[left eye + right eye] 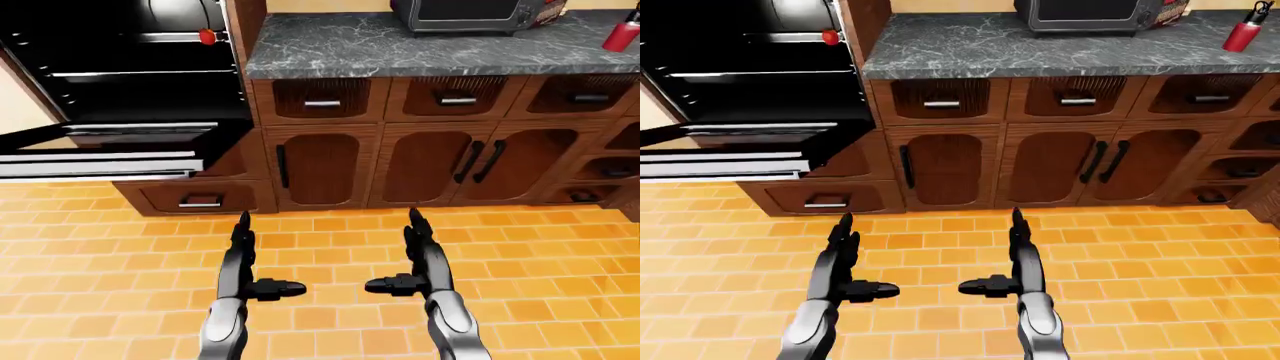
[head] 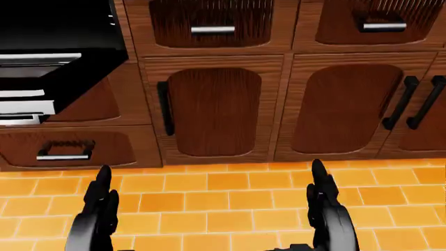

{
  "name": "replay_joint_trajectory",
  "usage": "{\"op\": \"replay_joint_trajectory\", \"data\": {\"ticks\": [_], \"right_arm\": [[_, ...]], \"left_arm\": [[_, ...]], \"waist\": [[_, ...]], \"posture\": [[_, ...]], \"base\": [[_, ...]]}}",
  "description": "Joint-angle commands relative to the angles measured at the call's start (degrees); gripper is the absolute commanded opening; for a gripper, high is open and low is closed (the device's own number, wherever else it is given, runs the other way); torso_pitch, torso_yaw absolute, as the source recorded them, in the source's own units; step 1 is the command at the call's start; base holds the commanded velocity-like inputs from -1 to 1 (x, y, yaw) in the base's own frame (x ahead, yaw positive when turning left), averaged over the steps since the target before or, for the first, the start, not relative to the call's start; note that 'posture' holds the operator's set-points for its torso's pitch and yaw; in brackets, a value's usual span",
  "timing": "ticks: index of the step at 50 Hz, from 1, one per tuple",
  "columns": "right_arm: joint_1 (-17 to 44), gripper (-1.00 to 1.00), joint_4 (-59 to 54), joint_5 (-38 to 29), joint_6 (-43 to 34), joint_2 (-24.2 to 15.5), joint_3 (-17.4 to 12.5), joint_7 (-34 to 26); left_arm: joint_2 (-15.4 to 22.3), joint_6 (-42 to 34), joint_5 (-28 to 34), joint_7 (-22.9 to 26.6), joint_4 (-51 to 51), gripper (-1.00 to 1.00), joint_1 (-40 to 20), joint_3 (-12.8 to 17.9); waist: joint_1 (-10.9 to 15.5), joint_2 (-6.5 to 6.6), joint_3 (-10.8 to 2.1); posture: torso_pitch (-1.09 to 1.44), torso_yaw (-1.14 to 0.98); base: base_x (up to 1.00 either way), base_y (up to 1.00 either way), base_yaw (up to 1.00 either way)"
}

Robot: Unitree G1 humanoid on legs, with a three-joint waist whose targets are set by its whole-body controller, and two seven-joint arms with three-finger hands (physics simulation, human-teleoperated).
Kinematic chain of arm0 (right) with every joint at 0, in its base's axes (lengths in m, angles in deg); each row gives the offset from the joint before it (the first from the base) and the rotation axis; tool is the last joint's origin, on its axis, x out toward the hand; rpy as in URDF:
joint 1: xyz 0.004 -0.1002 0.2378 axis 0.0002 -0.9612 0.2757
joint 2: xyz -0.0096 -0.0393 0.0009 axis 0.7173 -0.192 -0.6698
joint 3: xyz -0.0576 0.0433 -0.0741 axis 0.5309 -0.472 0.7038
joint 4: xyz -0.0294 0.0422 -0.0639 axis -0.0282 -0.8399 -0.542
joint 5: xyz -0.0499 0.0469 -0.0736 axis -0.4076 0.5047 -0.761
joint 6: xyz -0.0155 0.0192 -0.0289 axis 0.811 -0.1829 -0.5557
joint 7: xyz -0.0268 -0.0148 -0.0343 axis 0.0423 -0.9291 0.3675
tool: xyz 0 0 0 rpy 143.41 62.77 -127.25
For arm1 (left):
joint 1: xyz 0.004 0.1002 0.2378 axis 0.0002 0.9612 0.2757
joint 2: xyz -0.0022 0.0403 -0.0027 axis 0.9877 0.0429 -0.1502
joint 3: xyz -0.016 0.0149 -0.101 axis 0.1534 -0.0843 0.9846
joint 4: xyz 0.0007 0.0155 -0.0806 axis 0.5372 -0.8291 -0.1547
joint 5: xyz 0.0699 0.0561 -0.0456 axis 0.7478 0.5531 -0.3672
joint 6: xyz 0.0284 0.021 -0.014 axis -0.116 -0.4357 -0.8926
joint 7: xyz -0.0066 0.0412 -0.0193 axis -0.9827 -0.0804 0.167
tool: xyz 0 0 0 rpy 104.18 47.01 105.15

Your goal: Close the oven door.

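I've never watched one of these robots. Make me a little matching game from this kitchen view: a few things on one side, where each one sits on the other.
Things:
1. black oven door
2. red bottle
3. dark countertop toaster oven
4. robot's left hand

Places, left-eye view:
A. top right corner
B. hanging open at left
C. top, right of centre
D. low, over orange tiles

Pairs: 1-B, 2-A, 3-C, 4-D

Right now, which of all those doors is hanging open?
The black oven door at the left-eye view's left. It lies folded down flat, showing the racks inside, while the brown cabinet doors beside it sit shut.
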Motion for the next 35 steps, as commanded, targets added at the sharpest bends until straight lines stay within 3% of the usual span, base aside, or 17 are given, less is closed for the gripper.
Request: {"op": "replay_joint_trajectory", "data": {"ticks": [1, 3, 4, 5, 7, 8, 18, 29, 32, 35], "right_arm": [[1.69, 1.00, 10.47, 0.25, -1.06, -0.93, -0.53, -0.13], [1.71, 1.00, 12.69, 0.60, -2.57, -1.14, -1.14, -0.90], [1.93, 1.00, 12.88, 0.61, -3.08, -1.27, -1.52, -1.00], [2.13, 1.00, 14.19, 0.81, -4.34, -1.41, -1.90, -1.13], [1.78, 1.00, 16.30, 0.62, -5.77, -1.66, -2.16, -1.65], [1.84, 1.00, 17.06, 0.53, -6.38, -1.75, -2.37, -1.85], [3.75, 1.00, 28.77, -2.64, -15.81, -3.78, -5.32, -4.53], [10.43, 1.00, 45.82, -5.80, -32.14, -7.36, -9.73, -7.92], [10.93, 1.00, 46.55, -5.65, -32.87, -7.45, -10.19, -8.43], [14.62, 1.00, 50.70, -4.50, -39.24, -9.77, -13.00, -9.45]], "left_arm": [[0.15, -2.86, -2.65, 0.10, 8.85, 1.00, -2.40, 1.03], [0.31, -4.55, -3.28, -0.22, 11.06, 1.00, -3.03, 1.28], [0.36, -4.72, -3.51, -0.28, 11.21, 1.00, -3.25, 1.39], [0.47, -4.82, -3.71, -0.23, 11.71, 1.00, -3.48, 1.47], [0.81, -7.23, -4.66, -0.31, 13.46, 1.00, -4.22, 2.10], [0.87, -8.66, -4.85, -0.51, 15.32, 1.00, -4.22, 2.10], [2.26, -16.99, -8.97, -2.90, 22.98, 1.00, -8.70, 5.22], [5.92, -29.46, -20.72, -10.53, 34.48, 1.00, -17.04, 11.04], [7.07, -31.18, -22.85, -12.42, 35.99, 1.00, -17.77, 11.48], [9.70, -33.10, -26.08, -15.29, 35.26, 1.00, -22.48, 13.86]], "waist": [[-0.12, -0.45, -0.05], [0.39, -0.08, -3.78], [0.33, -0.19, -2.03], [0.34, -0.46, -1.30], [0.42, -0.54, -3.91], [0.45, -0.55, -4.27], [0.56, -0.33, -5.07], [0.51, -0.28, -5.16], [0.43, -0.15, -4.79], [0.39, -0.13, -4.66]], "posture": [[0.00, 0.00], [0.00, 0.00], [0.00, 0.00], [0.00, 0.00], [0.00, 0.00], [0.00, 0.00], [0.00, 0.00], [0.00, 0.00], [0.00, 0.00], [0.00, 0.00]], "base": [[0.00, 0.00, 0.00], [0.00, 0.00, 0.00], [0.00, 0.00, 0.00], [0.00, 0.00, 0.00], [0.00, 0.00, 0.00], [0.00, 0.00, 0.00], [0.00, 0.00, 0.00], [0.00, 0.00, 0.00], [0.00, 0.00, 0.00], [0.00, 0.00, 0.00]]}}
